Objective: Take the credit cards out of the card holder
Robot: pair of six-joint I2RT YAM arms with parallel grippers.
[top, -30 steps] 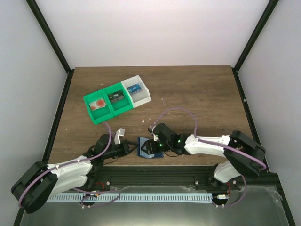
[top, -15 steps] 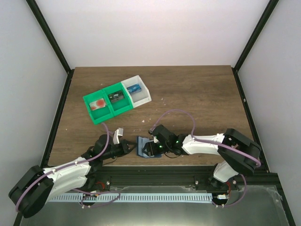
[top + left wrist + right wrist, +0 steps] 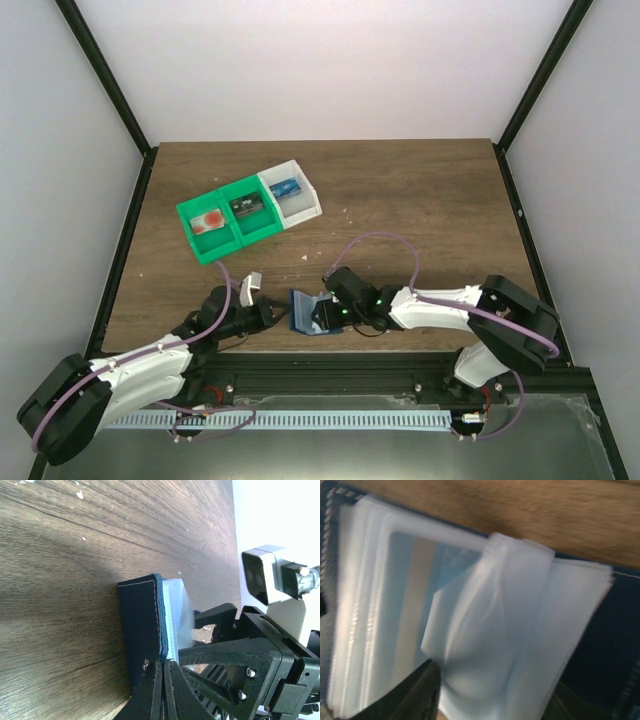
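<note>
The navy card holder (image 3: 303, 312) lies open near the table's front edge, between my two grippers. My left gripper (image 3: 272, 317) reaches in from the left, and its fingers (image 3: 163, 672) are shut on the holder's near edge (image 3: 142, 625) beside a small snap. My right gripper (image 3: 322, 315) presses onto the holder from the right. In the right wrist view its jaws (image 3: 490, 700) stand apart, with a buckled clear plastic sleeve (image 3: 495, 630) bulging between them. A credit card (image 3: 412, 605) with blue and tan stripes shows inside the sleeves. The navy cover (image 3: 615, 650) shows at the right.
A green tray (image 3: 228, 222) and a white tray (image 3: 292, 192) stand at the back left, each with a small item inside. The table's front rail (image 3: 400, 375) runs just in front of the holder. The right wrist's white camera (image 3: 267, 575) looms close in the left wrist view.
My right gripper's jaws have narrowed around the sleeves, and the gripper has edged right. The card holder has shifted slightly left. My left gripper stays shut.
</note>
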